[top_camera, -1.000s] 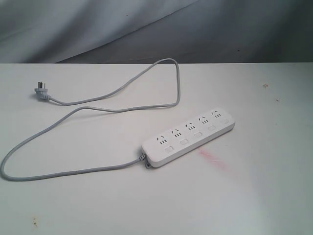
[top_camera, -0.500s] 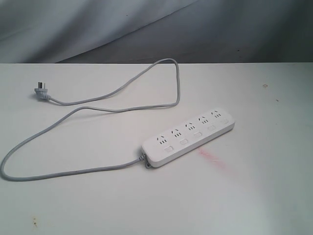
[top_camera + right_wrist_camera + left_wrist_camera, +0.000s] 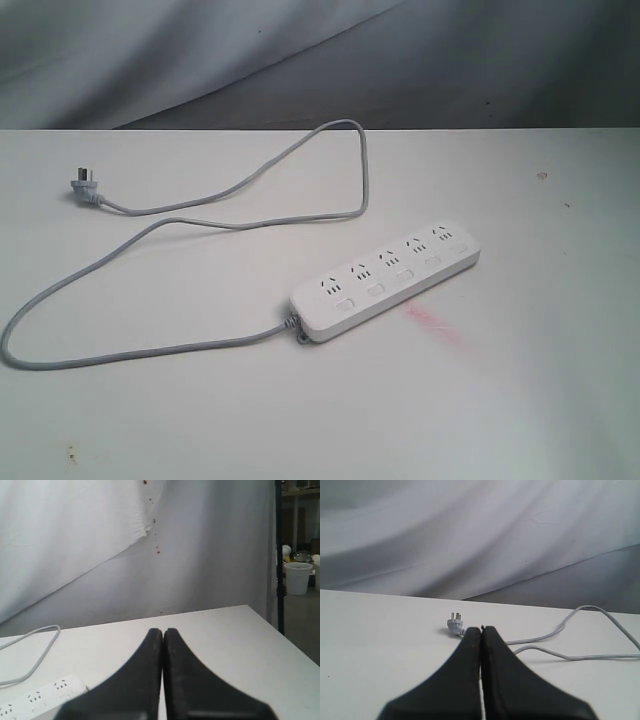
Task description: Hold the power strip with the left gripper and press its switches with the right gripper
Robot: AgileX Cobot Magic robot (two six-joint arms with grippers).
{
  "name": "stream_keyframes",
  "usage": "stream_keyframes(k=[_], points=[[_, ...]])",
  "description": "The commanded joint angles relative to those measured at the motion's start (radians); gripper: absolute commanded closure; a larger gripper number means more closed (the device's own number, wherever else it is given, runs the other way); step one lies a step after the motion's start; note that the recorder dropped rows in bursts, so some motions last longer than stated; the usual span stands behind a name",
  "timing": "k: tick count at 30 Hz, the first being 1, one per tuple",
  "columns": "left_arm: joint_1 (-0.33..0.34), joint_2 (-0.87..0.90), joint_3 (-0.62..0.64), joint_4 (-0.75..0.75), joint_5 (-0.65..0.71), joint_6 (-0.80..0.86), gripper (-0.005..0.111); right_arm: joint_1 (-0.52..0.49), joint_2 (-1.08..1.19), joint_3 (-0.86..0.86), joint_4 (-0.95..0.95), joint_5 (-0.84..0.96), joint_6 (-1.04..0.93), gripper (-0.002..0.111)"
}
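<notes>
One big white table (image 3: 520, 400) fills most of the scene, w/ a grey-white cloth (image 3: 200, 50) hung behind it. The power strip (image 3: 385, 282) lies flat on the table, a bit right of the middle in the exterior view. It sits slantwise: cord end nearer the cam, other end farther back & to the right. Its long grey cord (image 3: 150, 350) runs left from the near end, bends round, goes back right, loops up near the table's back edge & comes left again.

L gripper (image 3: 481, 630): black, 2 jaws squeezed tight together, holding nothing. It points over the table toward the plug. R gripper (image 3: 163, 631): black too, jaws pressed together the same way, holding nothing. One end of the strip shows beside it, apart from the tips. Can't tell how high either gripper is over the table.

A pink-red smear (image 3: 430, 322) marks the table just beside the strip's near side. The plug (image 3: 82, 186) lies far left, well apart from the strip. 5 small buttons (image 3: 345, 305) line the strip's near edge, 1 by each socket group.
</notes>
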Motion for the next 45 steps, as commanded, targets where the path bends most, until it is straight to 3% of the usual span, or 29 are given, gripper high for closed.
stream_keyframes(k=[1,20,23,28,31,35,45], points=[[0.003,-0.004,0.004,0.003,0.003,-0.002,0.107,-0.005,-0.003,0.004,-0.004,-0.060,-0.024,0.108],[0.003,-0.004,0.004,0.003,0.003,-0.002,0.107,-0.005,-0.003,0.004,0.065,-0.065,-0.085,0.108],[0.003,-0.004,0.004,0.003,0.003,-0.002,0.107,-0.005,-0.003,0.004,0.385,-0.054,-0.400,0.108],[0.003,-0.004,0.004,0.003,0.003,-0.002,0.107,-0.005,-0.003,0.004,1.106,-0.055,-1.251,0.108],[0.003,-0.004,0.004,0.003,0.003,-0.002,0.107,-0.005,-0.003,0.004,1.283,-0.060,-1.443,0.108],[0.003,-0.004,0.004,0.003,0.003,-0.002,0.107,-0.005,-0.003,0.004,1.308,-0.061,-1.450,0.108],[0.003,-0.004,0.004,0.003,0.003,-0.002,0.107,-0.005,-0.003,0.004,1.201,-0.066,-1.261,0.108]])
